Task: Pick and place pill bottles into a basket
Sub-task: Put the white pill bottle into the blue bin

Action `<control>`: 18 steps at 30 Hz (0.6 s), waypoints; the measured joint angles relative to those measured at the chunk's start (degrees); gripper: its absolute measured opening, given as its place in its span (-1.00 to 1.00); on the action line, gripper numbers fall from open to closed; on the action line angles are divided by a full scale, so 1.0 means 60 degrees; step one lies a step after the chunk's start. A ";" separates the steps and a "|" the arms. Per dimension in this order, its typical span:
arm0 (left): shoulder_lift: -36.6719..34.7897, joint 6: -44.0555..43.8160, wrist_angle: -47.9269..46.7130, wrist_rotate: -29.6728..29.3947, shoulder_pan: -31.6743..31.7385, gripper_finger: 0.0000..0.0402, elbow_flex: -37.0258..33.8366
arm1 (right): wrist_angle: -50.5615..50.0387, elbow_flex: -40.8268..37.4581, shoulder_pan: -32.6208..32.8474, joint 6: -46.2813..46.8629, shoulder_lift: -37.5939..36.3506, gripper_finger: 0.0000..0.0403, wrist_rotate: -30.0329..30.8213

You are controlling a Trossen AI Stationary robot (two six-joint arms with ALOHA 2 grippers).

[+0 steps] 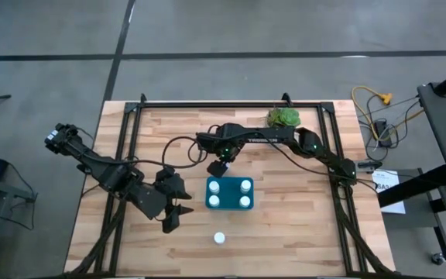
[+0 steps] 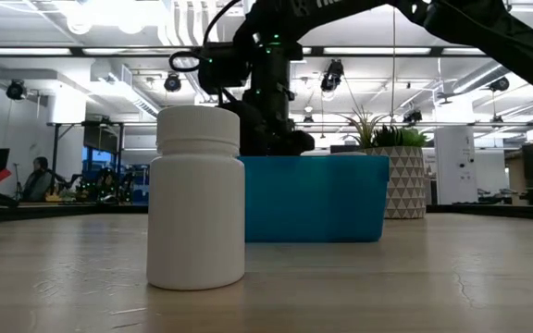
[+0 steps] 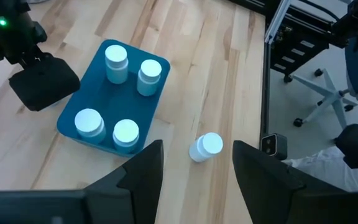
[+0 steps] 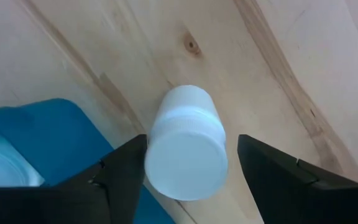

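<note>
A wooden plank table [image 1: 300, 225] seen from above holds a small teal-blue rectangular basket [image 1: 230, 182] with rounded corners near its middle. Four tiny white pill bottles stand upright inside the basket, one in each corner, each a plain cylinder with a round white cap [image 3: 116, 56]. A fifth bottle [image 1: 220, 238] stands alone on the bare wood at the near edge of the table, well apart from the basket; in the low view it looms large, smooth and unlabelled, with a ribbed cap [image 2: 198, 129]. A sixth bottle [image 4: 186, 149] sits just beyond the basket's far left corner, upright on the wood between the spread dark fingers [image 4: 120, 177] of the right gripper [image 1: 220, 167]; the fingers are open and not touching it. The left gripper [image 1: 171, 221] hovers to the left of the basket, its fingers [image 3: 143, 174] also open and empty. A green plant [image 1: 284, 118] in a patterned white pot [image 2: 403, 185] stands at the far side of the table.
</note>
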 joint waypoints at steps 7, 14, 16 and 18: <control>-0.0011 0.0000 0.0000 -0.0004 -0.0004 -0.13 -0.0007 | 0.0104 -0.0116 0.0004 -0.0030 0.0000 0.07 0.0007; -0.0011 -0.0001 0.0000 0.0000 0.0000 -0.13 -0.0007 | 0.0251 -0.0113 0.0004 -0.0037 0.0000 -0.05 0.0033; -0.0011 -0.0002 0.0000 -0.0002 0.0000 -0.12 -0.0007 | 0.0254 -0.0113 0.0004 -0.0071 0.0000 -0.09 0.0033; -0.0011 -0.0003 0.0000 -0.0004 0.0000 -0.12 -0.0007 | 0.0250 -0.0113 0.0004 -0.0074 0.0000 -0.11 0.0033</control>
